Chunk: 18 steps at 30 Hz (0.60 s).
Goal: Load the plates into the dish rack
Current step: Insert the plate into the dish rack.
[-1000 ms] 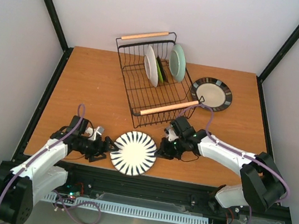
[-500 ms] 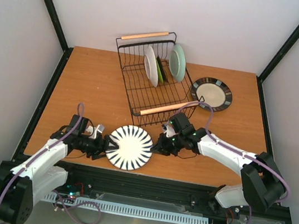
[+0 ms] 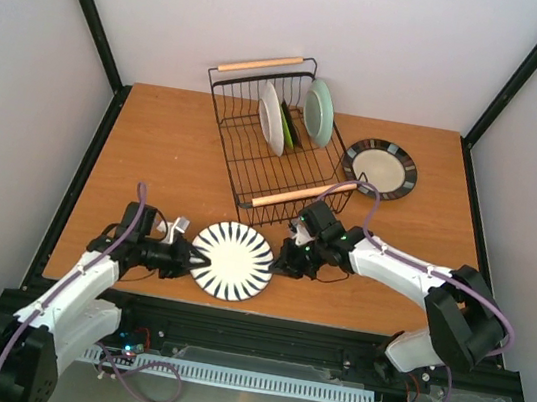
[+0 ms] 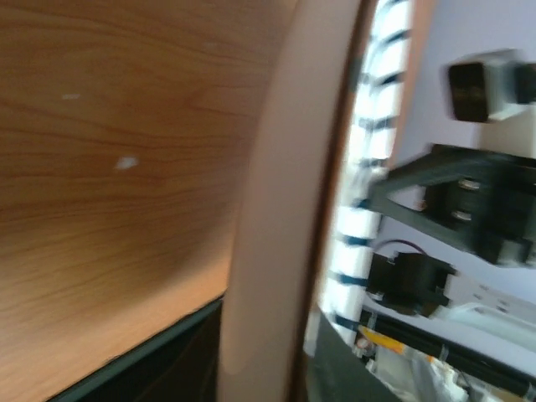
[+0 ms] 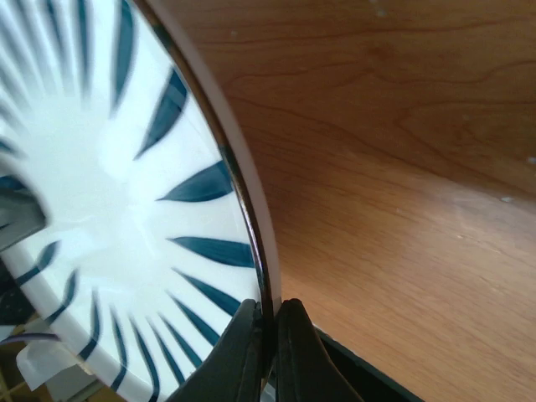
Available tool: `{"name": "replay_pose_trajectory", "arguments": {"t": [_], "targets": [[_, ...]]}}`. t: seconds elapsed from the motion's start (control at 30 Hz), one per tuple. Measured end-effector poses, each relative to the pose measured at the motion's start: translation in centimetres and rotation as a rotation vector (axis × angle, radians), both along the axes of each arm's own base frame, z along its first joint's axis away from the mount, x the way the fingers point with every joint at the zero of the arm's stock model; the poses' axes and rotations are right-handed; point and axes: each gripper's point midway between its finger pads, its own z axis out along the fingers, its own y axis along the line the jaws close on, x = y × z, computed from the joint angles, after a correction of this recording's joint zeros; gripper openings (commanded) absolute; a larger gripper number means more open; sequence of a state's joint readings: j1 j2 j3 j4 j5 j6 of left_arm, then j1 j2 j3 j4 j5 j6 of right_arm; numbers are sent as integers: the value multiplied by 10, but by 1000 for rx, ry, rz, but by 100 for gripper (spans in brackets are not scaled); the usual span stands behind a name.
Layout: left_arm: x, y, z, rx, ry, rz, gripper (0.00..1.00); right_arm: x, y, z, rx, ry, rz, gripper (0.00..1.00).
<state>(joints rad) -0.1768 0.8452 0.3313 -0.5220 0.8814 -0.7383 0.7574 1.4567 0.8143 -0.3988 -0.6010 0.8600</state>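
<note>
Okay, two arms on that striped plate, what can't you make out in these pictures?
- Left wrist view: blurred; the striped plate is seen edge-on and the left gripper's fingers are just dark smears, so its grip is unclear.
- Top view: plates in the dish rack overlap; those between the white plate and mint plate are slivers.
- Right wrist view: plate cropped by edges.

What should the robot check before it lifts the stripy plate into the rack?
1. Grip of right gripper on striped plate rim: ok.
2. Grip of left gripper on the opposite rim: cannot tell, its view is blurred.
3. Free slots at the front of the dish rack: ok.
4. Loaded mint green plate upright: ok.
5. Path past black-rimmed plate, flat beside the rack: ok.
</note>
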Motion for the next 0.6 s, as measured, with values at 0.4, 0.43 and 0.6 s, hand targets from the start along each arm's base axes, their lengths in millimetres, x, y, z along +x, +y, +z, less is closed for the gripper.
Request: {"name": "replay_pose_trajectory", "arguments": {"t": [0.4, 0.43, 0.6], "targets": [[2, 0, 24, -7, -47, 0, 1, 1, 2, -10, -10, 6, 19, 3], [0, 1, 26, 1, -46, 1, 1, 1, 2, -9, -6, 7, 27, 6], [-11, 5, 34, 20, -62, 9, 1, -8, 5, -3, 12, -8, 102, 21]]}}
